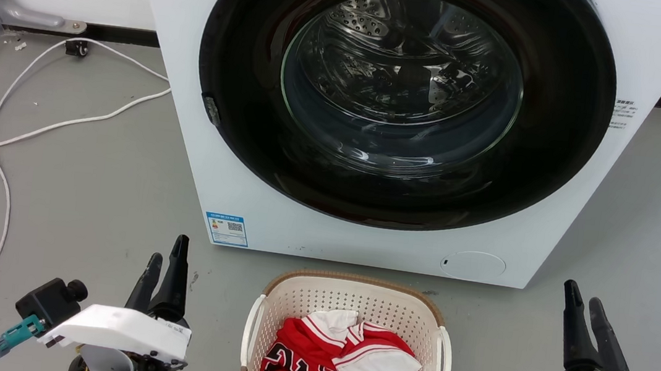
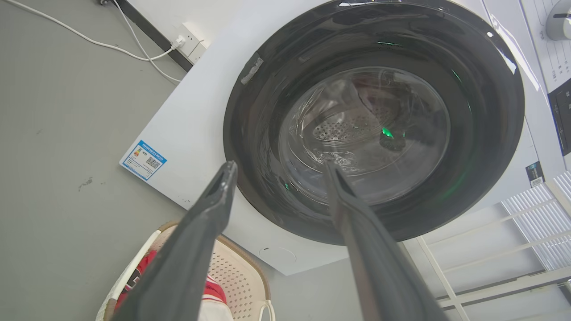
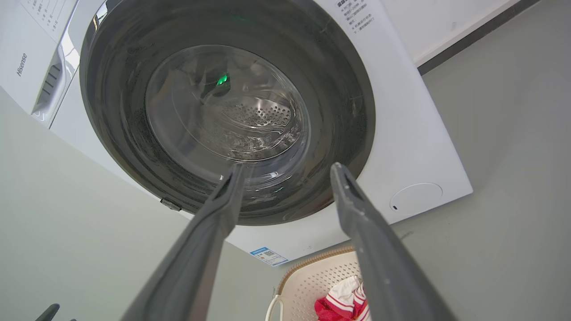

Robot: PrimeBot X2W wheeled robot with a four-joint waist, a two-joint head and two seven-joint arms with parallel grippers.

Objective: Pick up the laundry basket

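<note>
The white washer point(image 1: 230, 193), with Hisense point(image 3: 21, 64) written on its panel, stands on the floor point(image 1: 88, 183). The laundry basket point(image 1: 355, 300) sits just before it, between the left gripper point(image 1: 168, 248) and the right gripper point(image 1: 582, 293), touching neither; both are spread wide and empty. A blue QR label point(image 1: 226, 229) marks the washer's lower corner.

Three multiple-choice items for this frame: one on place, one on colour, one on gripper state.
1. Relative to the washer, the laundry basket is: A. on top B. on the floor in front C. inside
2. The clothing in it is mostly: A. blue B. green C. red
3. The left gripper and right gripper are: A. open, empty B. shut, empty C. holding clothing
1 B, it sits on grey floor below the door; 2 C, red fabric with white trim; 3 A, wrist views show spread fingers, nothing between.
</note>
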